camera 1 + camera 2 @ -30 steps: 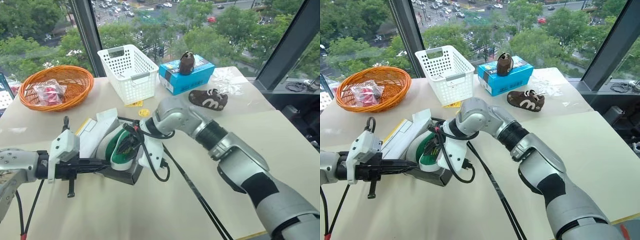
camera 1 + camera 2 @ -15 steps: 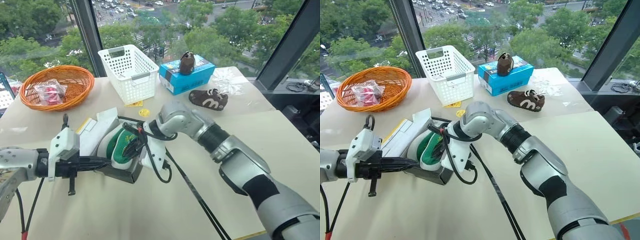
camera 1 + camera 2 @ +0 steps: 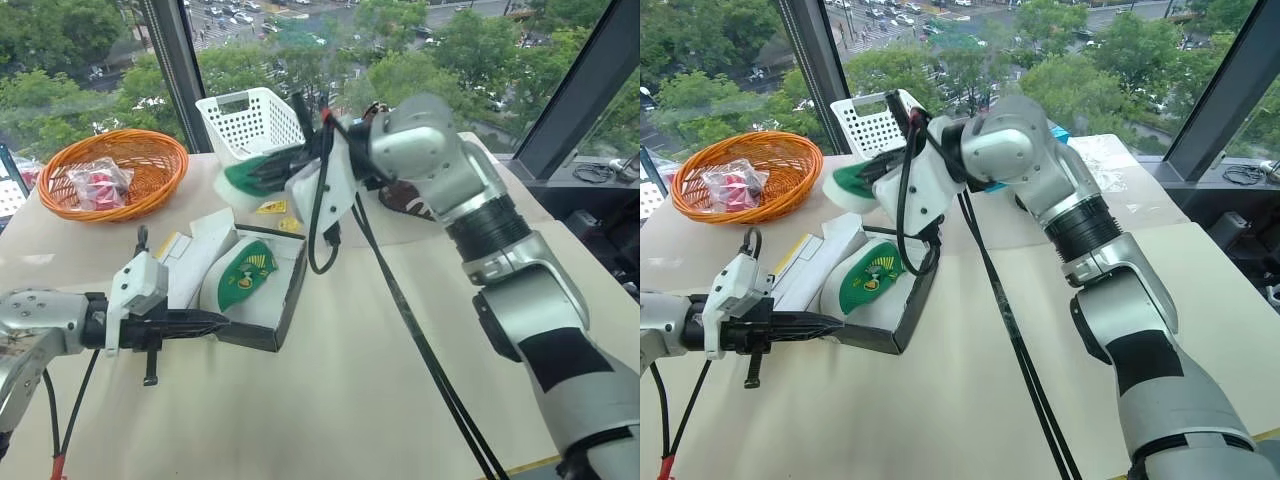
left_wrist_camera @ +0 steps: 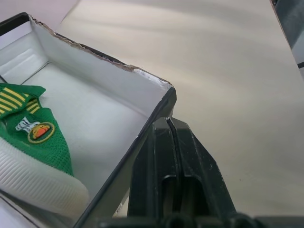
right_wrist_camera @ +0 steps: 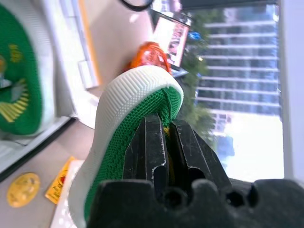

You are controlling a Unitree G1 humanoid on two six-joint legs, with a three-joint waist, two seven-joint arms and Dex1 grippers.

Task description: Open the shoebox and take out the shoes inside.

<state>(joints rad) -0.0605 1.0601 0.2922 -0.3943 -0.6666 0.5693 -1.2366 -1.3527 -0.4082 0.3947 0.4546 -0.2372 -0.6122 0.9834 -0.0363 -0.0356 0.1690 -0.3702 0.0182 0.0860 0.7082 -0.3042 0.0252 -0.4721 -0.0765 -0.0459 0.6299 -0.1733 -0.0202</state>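
Right hand (image 5: 164, 142) clenched on a green knit shoe (image 3: 262, 174) with ribbed white sole, raised above the open shoebox (image 3: 262, 300). Left hand (image 4: 172, 142), clenched, is empty, tips against the outside of the cardboard box wall; second shoe (image 3: 245, 274), duck emblem on upper, lies inside.

Left arm: we see it reaching in low from the left, forearm nearly level, pointing toward the right.
Left pincer (image 3: 205, 323): its two black fingers are pressed together, tips at the near wall of the shoebox (image 3: 262, 335).
Right arm: raised high, elbow bent, wrist turned so the pincer points left.
Right pincer (image 3: 268, 172): fingers clamped on a green knit shoe (image 3: 252, 176), held up in the air.
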